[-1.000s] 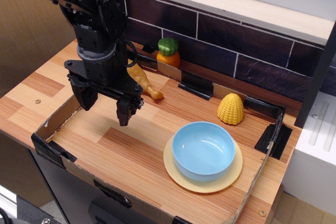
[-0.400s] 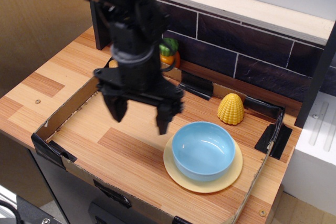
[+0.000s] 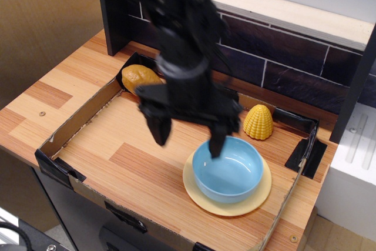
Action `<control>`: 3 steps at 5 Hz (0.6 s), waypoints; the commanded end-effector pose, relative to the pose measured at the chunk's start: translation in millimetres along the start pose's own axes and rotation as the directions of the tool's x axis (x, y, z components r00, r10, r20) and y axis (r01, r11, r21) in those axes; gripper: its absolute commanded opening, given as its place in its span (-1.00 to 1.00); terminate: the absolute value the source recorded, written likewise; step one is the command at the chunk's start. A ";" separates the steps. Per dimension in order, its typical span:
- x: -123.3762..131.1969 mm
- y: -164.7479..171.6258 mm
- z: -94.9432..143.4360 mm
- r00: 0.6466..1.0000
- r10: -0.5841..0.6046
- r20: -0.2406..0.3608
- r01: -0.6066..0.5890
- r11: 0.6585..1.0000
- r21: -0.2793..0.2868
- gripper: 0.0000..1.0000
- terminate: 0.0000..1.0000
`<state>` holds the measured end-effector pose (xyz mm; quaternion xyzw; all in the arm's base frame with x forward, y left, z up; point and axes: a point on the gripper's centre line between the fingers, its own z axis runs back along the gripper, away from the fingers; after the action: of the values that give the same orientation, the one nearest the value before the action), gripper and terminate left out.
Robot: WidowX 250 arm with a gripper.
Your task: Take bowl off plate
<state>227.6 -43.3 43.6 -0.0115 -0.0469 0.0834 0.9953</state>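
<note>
The light-blue bowl (image 3: 229, 170) sits on the pale-yellow plate (image 3: 226, 206) at the front right of the wooden tray area. My black gripper (image 3: 189, 137) hangs open just above the bowl's left rim. One finger (image 3: 160, 127) is left of the bowl over bare wood. The other finger (image 3: 218, 140) is over the bowl's inner left side. It holds nothing. The arm is motion-blurred.
A yellow corn toy (image 3: 258, 121) stands behind the bowl. A tan chicken-leg toy (image 3: 140, 77) lies at the back left corner. A low cardboard wall (image 3: 67, 130) rings the area. A dark brick wall (image 3: 282, 69) runs along the back.
My arm has swung right from the tray's left side to the bowl. The arm now hides the orange-and-green toy and uncovers the chicken-leg toy. Bowl and plate have not moved.
</note>
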 end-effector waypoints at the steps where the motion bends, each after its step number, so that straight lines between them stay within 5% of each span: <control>1: -1.8 -8.3 -15.1 0.999 0.028 0.038 -0.026 0.999 -0.037 1.00 -1.00; 3: -3.8 -7.3 -24.1 0.999 0.038 0.023 -0.037 0.999 -0.036 1.00 -1.00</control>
<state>224.4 -51.8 15.0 -0.0274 -0.0517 0.1018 0.9931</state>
